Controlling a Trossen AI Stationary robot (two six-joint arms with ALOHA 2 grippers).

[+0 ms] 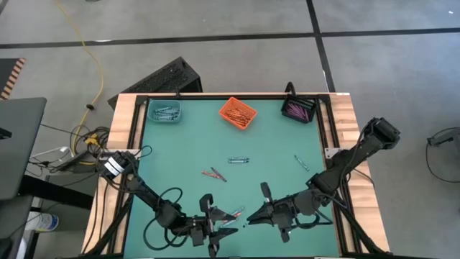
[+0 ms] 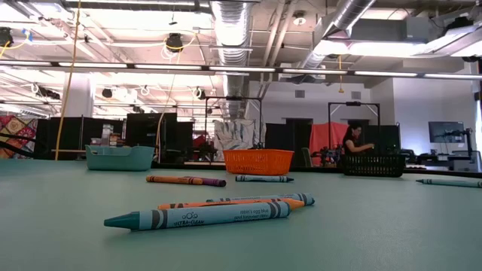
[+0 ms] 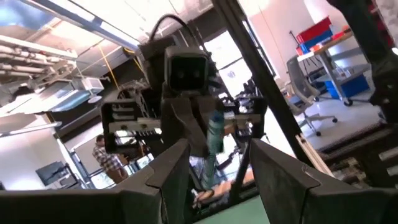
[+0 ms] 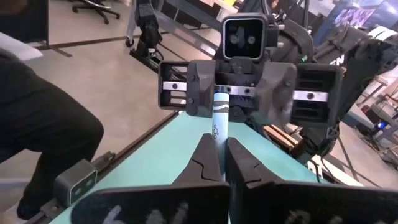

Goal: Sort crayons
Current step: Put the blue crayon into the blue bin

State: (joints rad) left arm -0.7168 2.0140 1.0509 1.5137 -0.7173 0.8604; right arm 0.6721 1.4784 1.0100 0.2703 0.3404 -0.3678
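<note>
**Both grippers meet over one blue crayon at the near edge**

High view: the left gripper and right gripper face each other tip to tip at the near middle of the green surface. Loose crayons lie mid-surface: a reddish pair, two blue-grey ones side by side and another blue-grey one further right. Along the far edge stand a teal bin at left, an orange bin in the middle and a black bin at right, each with crayons inside.

Low view: a teal crayon lies nearest, with an orange crayon just behind it. Further back lie an orange crayon, a purple one and a blue one. The three bins stand in a row at the far edge, and a person is in the room beyond.

Left wrist view: the left fingers stand narrowly apart with a blue crayon upright between them, the right arm's camera housing facing from behind it. Whether the pads touch the crayon cannot be told.

Right wrist view: the right fingers are nearly closed on the near end of the same blue crayon, whose far end points at the open left gripper opposite.
</note>
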